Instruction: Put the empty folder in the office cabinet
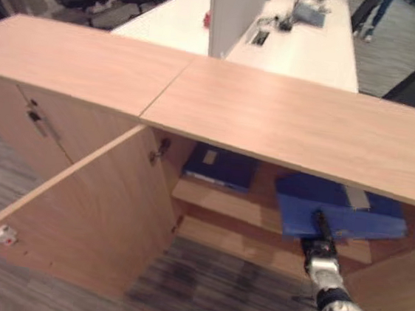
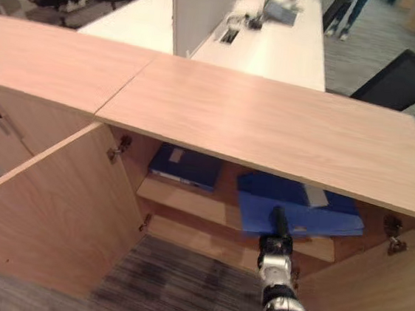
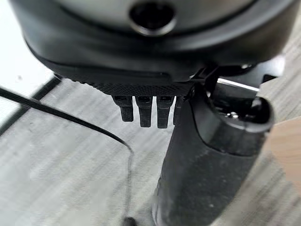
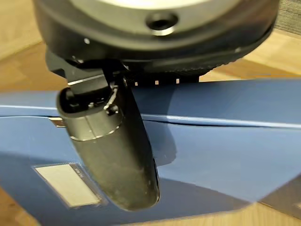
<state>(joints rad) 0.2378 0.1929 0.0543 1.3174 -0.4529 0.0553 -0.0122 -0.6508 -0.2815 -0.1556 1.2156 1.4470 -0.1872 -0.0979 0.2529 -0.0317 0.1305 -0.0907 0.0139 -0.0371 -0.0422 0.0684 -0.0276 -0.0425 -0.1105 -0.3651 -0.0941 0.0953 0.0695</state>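
**Right wrist view: thumb on the blue folder at the cabinet shelf**

Right wrist view shows the right hand (image 4: 113,155) with its thumb lying along the top face of the blue folder (image 4: 221,155); the other fingers run under the folder's edge and are hidden, so whether they are curled on it cannot be told. A pale label sits on the folder's cover near the thumb tip.

Left hand (image 3: 150,110): short fingers hang straight and relaxed over grey carpet (image 3: 61,160), holding nothing.

Eye views: the folder lies flat on the inner shelf (image 2: 188,198) of the wooden cabinet (image 2: 269,132), right of centre, its near edge jutting past the shelf front. A second, darker folder (image 1: 221,166) rests further left on the same shelf, apart from the first. The cabinet's left door (image 1: 75,216) stands swung open. Behind the cabinet, a white desk (image 1: 177,19) and a black office chair (image 2: 397,79).
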